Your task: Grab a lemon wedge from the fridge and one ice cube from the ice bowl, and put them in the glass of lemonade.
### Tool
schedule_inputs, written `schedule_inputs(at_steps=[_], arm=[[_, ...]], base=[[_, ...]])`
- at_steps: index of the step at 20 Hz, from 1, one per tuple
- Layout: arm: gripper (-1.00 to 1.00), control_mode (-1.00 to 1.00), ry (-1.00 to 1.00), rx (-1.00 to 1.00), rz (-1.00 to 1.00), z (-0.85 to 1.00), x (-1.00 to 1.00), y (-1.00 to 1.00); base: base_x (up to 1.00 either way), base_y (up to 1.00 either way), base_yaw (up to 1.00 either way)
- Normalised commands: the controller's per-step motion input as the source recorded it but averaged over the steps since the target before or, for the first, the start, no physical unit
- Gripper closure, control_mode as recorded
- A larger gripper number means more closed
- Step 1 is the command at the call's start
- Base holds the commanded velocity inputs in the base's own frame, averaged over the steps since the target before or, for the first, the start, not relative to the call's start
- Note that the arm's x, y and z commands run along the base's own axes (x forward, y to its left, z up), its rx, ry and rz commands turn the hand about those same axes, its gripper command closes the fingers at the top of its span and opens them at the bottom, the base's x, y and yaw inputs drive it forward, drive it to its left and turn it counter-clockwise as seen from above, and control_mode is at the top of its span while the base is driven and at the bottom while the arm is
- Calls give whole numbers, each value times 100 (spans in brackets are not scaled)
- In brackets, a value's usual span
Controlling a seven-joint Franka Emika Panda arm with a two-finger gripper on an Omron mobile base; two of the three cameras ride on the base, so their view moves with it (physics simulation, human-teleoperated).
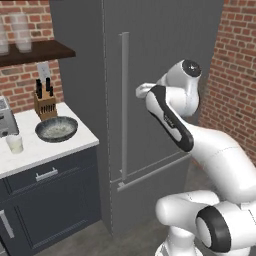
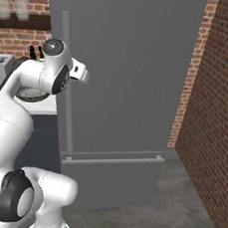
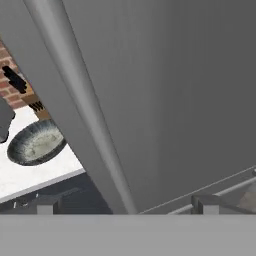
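The fridge (image 1: 150,100) stands closed, its door flush with the body. The long bar handle (image 1: 124,105) runs vertically down the left part of the door. A lower drawer front sits below the door, also shut.

The arm is raised in front of the door. The jaws (image 3: 125,204) are close to the handle and slightly to its right. In the hand view, the two fingertips (image 3: 45,205) stand far apart near the bottom edge, so the jaws are open. The handle passes between them in that view. Contact with the handle cannot be confirmed. Nothing is held.

To the left of the fridge, a white surface (image 1: 35,147) tops dark cabinets. The ice bowl (image 1: 56,129) rests on this surface near its right edge, close to the fridge side. The glass of lemonade (image 1: 15,144) stands left of the bowl, near the front edge. A knife block (image 1: 45,102) stands behind the bowl against the brick wall. A toaster (image 1: 6,120) sits at the left edge of the left base view.
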Motion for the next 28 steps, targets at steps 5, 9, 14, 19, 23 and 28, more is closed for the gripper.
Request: schedule_inputs(at_steps=[5,9,14,19,23,28], arm=[[-100,-100,-5,1,15,-20,0,12],[-100,-100,0,-11,19,-4,2,49],[-100,-100,2,-21,14,0,28,41],[-100,-100,4,-15,3,-12,49,2],[-100,-100,8,-2,2,-41,56,0],[-100,-100,8,0,0,-31,62,7]], base=[[0,0,0],[0,0,0],[0,0,0],[0,0,0],[0,0,0],[0,0,0]])
